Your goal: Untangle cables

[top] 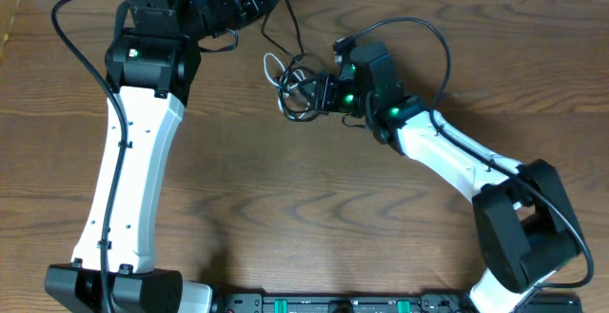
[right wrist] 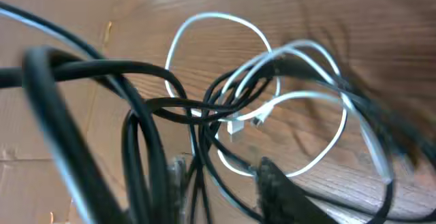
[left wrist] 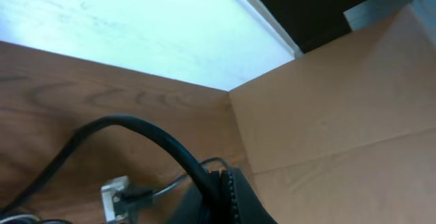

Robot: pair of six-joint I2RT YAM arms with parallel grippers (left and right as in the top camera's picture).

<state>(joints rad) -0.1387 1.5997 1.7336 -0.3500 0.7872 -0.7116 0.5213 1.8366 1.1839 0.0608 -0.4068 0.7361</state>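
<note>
Black cables [right wrist: 102, 66] loop through a white cable [right wrist: 218, 17] by the right fingers [right wrist: 279, 190].

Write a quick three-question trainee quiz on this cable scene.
1. True or false: the white cable is tangled with the black cables.
2. Which arm's hand is at the tangle? A) left B) right
3. Fill in: the tangle hangs above a ___ table.

Key:
1. True
2. B, the right hand
3. wooden
</note>
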